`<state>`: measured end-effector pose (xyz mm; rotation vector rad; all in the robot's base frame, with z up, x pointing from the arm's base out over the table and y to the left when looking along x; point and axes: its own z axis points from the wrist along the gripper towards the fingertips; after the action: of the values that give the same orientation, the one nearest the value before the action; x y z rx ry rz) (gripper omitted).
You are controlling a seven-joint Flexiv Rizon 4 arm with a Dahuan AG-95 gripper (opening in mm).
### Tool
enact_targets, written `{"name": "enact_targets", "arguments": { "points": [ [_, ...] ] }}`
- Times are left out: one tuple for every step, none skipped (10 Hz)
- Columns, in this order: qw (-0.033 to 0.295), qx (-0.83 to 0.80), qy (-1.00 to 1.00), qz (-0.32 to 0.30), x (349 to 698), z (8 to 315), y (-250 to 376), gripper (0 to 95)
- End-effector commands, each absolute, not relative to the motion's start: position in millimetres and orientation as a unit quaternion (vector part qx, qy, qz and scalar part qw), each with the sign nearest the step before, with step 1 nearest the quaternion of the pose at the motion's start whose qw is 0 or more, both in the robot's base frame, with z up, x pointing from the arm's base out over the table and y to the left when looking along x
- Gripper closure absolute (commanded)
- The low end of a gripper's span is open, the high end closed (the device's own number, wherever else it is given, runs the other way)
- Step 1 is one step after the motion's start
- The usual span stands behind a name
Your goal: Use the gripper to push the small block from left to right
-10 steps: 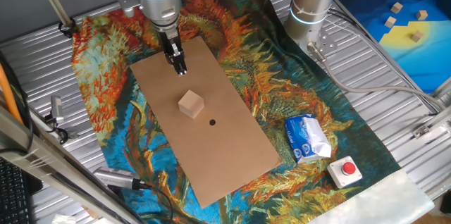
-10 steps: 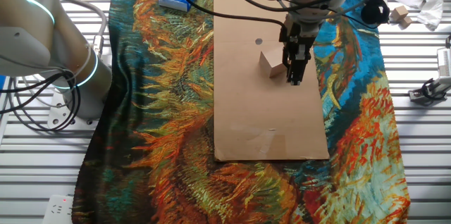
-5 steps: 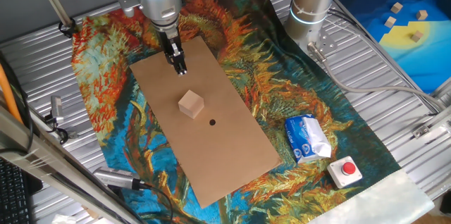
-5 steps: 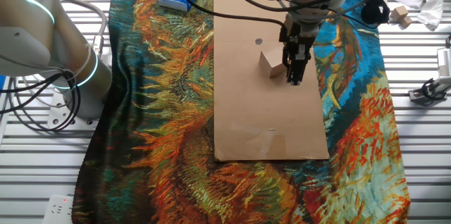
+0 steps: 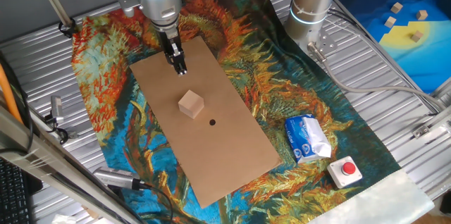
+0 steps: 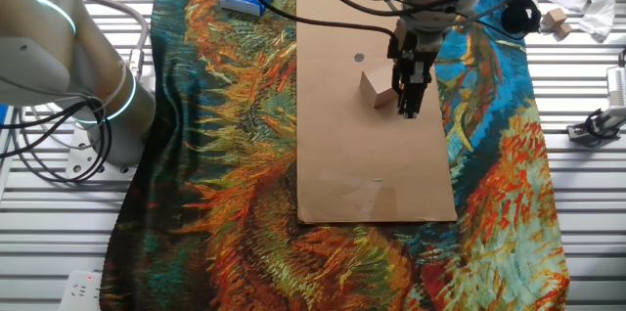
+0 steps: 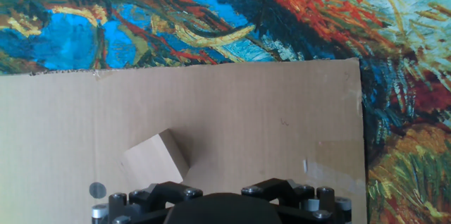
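Note:
The small block (image 5: 190,103) is a light-tan wooden cube lying on a brown cardboard sheet (image 5: 236,150) near its middle. The gripper (image 5: 181,70) is a narrow black tip with its fingers together and nothing between them. It hangs over the far end of the cardboard, up and left of the block, with a gap between them. In the other fixed view the gripper (image 6: 409,108) stands just right of the block (image 6: 375,87). The hand view shows the block (image 7: 156,156) at lower left, just above the black hand housing (image 7: 218,208); the fingertips are hidden there.
A black dot (image 5: 212,121) marks the cardboard just below and right of the block. A white-and-blue carton (image 5: 306,138) and a red button (image 5: 347,170) lie on the patterned cloth (image 5: 106,90) at right. A second upright arm column (image 5: 313,2) stands behind. Tiny cubes (image 5: 389,21) lie on a blue-yellow sheet.

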<state>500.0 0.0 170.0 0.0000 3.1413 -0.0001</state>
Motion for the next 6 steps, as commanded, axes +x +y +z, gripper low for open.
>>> {"name": "enact_targets", "arguments": {
  "points": [
    [0.047,0.015,0.998,0.043,500.0,170.0,0.0,95.0],
    [0.046,0.015,0.998,0.04,500.0,170.0,0.0,95.0],
    [0.046,0.015,0.998,0.04,500.0,170.0,0.0,95.0],
    [0.046,0.015,0.998,0.04,500.0,170.0,0.0,95.0],
    [0.046,0.015,0.998,0.04,500.0,170.0,0.0,95.0],
    [0.046,0.015,0.998,0.04,500.0,170.0,0.0,95.0]
  ]
}}
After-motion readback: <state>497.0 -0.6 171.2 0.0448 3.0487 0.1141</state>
